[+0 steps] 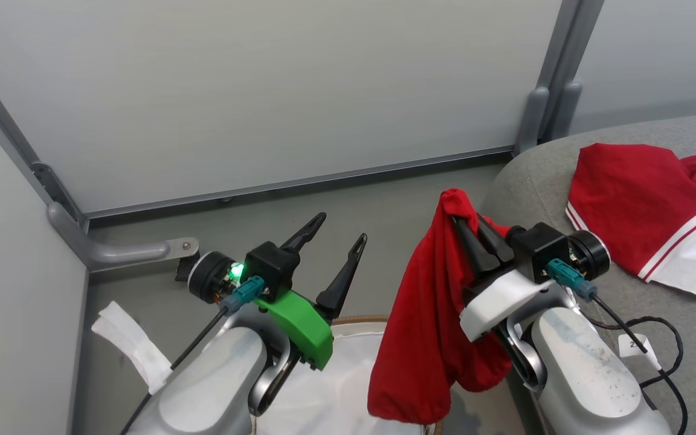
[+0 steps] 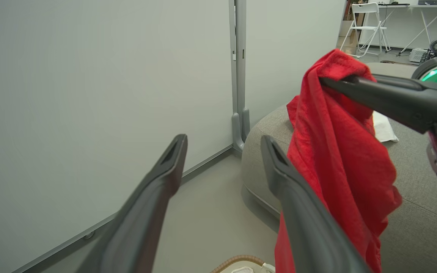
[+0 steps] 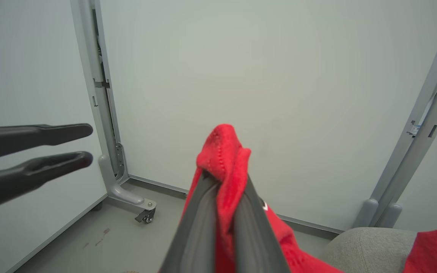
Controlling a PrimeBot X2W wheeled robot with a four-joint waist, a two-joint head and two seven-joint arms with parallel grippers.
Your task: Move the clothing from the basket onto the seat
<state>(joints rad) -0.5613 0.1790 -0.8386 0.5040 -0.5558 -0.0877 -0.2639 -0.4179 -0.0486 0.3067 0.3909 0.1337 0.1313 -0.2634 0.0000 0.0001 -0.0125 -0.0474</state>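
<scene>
- The left gripper (image 1: 342, 226) is at the near left. Its two long dark fingers (image 1: 341, 281) point up and away, tilted a bit to the right. They are spread wide apart.
- A green part (image 1: 299, 326) sits on the left wrist. A small green light (image 1: 237, 270) glows beside it.
- The left forearm (image 1: 215, 380) is pale grey and comes up from the bottom edge.
- The right gripper (image 1: 466, 225) is at the near right. Its two fingers are pressed close together and lean to the left. They pinch the top of a red garment (image 1: 420, 338), which hangs down from them.
- A white part (image 1: 496, 302) sits on the right wrist.
- The right forearm (image 1: 589, 374) is pale grey too.
- The two grippers are near each other but do not touch.
</scene>
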